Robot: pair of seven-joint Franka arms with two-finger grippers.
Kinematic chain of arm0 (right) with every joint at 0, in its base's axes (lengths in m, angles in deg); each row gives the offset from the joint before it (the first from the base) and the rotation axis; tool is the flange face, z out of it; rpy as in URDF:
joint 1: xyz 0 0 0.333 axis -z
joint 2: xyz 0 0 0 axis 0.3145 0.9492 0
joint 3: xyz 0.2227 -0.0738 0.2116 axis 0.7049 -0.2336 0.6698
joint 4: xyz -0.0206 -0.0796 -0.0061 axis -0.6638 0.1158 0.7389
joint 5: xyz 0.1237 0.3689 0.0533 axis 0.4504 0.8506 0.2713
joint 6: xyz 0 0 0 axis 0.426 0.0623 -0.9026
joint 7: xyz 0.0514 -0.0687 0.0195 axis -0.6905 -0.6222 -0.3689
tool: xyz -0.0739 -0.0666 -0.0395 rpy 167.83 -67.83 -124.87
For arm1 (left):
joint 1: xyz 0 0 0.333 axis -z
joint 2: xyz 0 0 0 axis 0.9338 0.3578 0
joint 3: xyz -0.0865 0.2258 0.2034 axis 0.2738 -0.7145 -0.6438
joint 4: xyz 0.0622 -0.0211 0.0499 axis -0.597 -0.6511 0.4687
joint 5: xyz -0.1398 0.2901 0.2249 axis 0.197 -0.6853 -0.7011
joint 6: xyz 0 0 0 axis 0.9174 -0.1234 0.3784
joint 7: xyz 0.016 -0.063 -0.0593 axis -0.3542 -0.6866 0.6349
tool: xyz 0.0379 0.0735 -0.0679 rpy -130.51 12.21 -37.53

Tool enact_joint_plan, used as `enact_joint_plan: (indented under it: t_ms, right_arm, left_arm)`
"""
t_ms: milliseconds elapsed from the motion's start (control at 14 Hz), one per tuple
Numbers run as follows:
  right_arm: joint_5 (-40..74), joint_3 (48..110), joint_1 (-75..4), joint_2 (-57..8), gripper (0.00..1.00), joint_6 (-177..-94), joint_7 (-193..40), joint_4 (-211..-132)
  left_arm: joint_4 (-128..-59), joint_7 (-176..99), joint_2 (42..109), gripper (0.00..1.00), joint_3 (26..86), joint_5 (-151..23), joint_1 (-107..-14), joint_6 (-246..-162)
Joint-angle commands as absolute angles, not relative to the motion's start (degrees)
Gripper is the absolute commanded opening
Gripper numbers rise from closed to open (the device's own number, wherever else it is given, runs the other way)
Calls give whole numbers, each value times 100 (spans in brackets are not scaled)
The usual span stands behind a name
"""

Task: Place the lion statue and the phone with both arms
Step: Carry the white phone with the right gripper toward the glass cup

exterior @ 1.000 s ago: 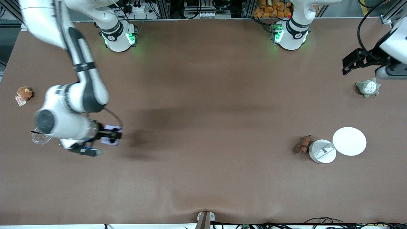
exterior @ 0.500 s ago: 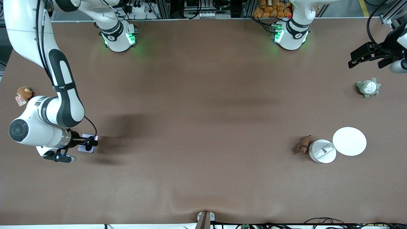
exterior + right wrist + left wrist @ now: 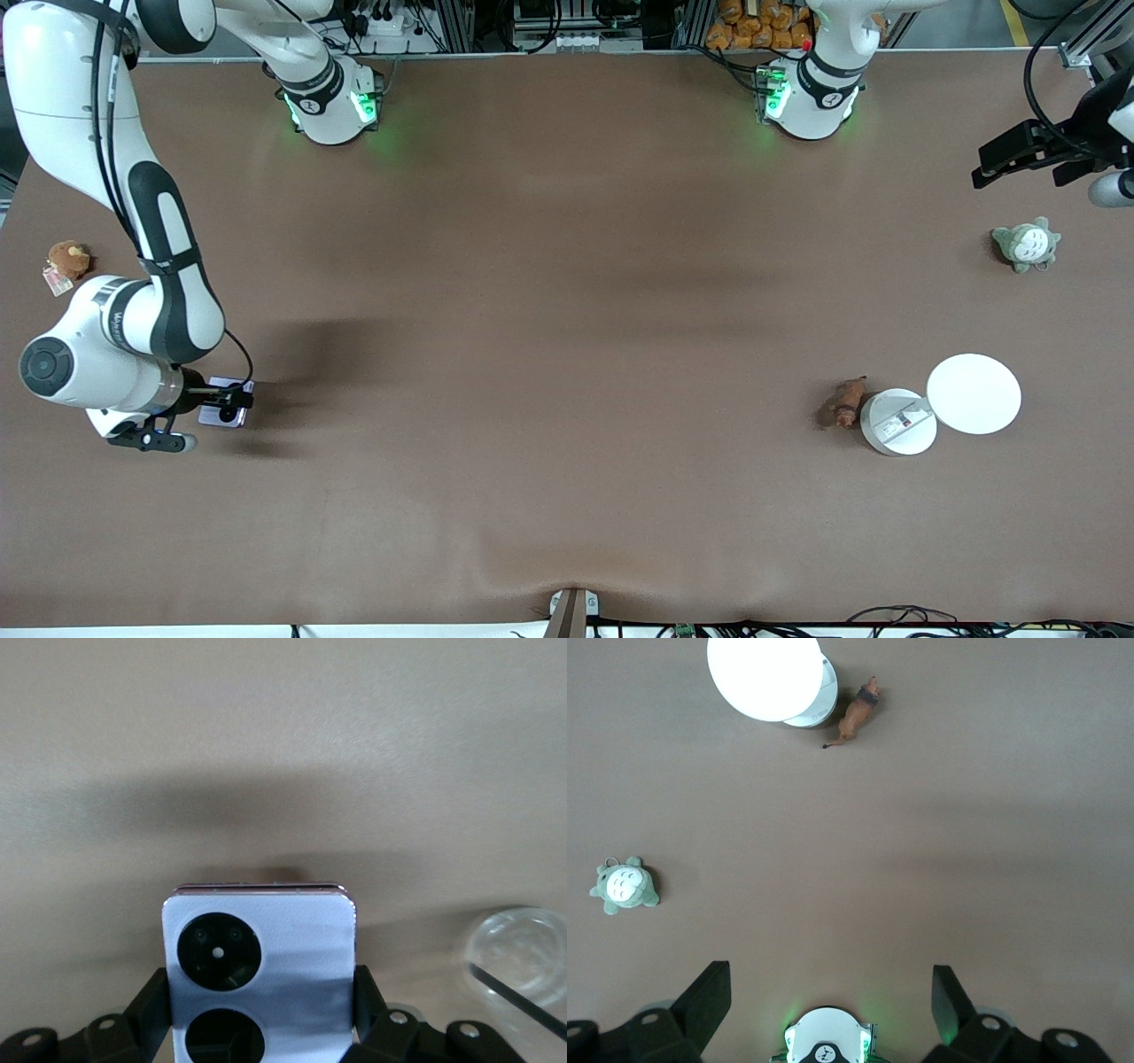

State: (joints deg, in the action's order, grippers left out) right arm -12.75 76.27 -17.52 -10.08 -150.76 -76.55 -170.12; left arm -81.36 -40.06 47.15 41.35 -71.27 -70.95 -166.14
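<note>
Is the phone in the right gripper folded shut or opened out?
Folded shut. In the right wrist view the phone is a compact, nearly square block with both round lenses on one face, clamped between the right gripper fingers.

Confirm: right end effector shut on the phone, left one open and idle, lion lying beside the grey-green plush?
Not quite. The lion lies beside the small white disc, not the plush, as the front view shows. The rest holds: right end effector shut on the phone, left end effector open, idle.
</note>
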Motion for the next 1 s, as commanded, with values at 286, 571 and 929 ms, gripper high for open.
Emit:
enact_joint_plan:
  t_ms: [286,571,929]
  right_arm:
    - [-1329,7686,-1684,-1060,0,-15384,-7743,-17279]
    - [-1329,7694,-1666,-1016,0,-15393,-7734,-17288]
    - [-1303,7694,-1658,-937,0,-15401,-7734,-17288]
  left_arm:
    - [-8408,-3943,4404,100,4225,-7304,-7202,-16586]
    - [-8531,-3935,4404,100,4603,-7525,-7193,-16919]
    - [-8637,-3926,4298,100,4674,-7508,-7202,-17148]
